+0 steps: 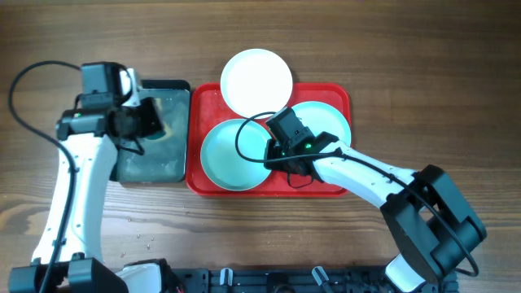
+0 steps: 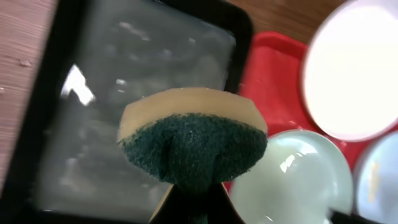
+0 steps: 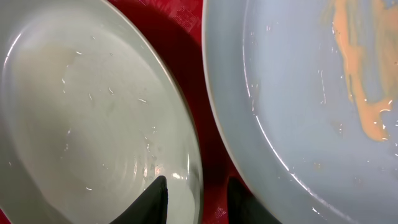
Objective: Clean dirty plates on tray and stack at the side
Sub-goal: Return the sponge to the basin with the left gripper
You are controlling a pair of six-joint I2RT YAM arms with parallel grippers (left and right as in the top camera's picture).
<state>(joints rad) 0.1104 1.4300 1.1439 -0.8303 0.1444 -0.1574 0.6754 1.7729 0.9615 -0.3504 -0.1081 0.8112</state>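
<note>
- The white plate [image 1: 256, 77] lay across the far rim of the red tray [image 1: 205, 102], partly off it.
- The left turquoise plate [image 1: 232, 155] and right turquoise plate [image 1: 330, 122] lay side by side inside that tray.
- The right one carried an orange smear [image 3: 364, 93].
- The right gripper [image 3: 198, 202] hung over the tray's middle. Its jaws were narrowly parted astride the left turquoise plate's rim, one finger over the plate and one over bare red tray.
- The left gripper [image 1: 145, 120] pinched a green-and-yellow sponge [image 2: 193, 146].
- It held the sponge above a black tray [image 1: 167, 84] of water, just left of the red tray.
</note>
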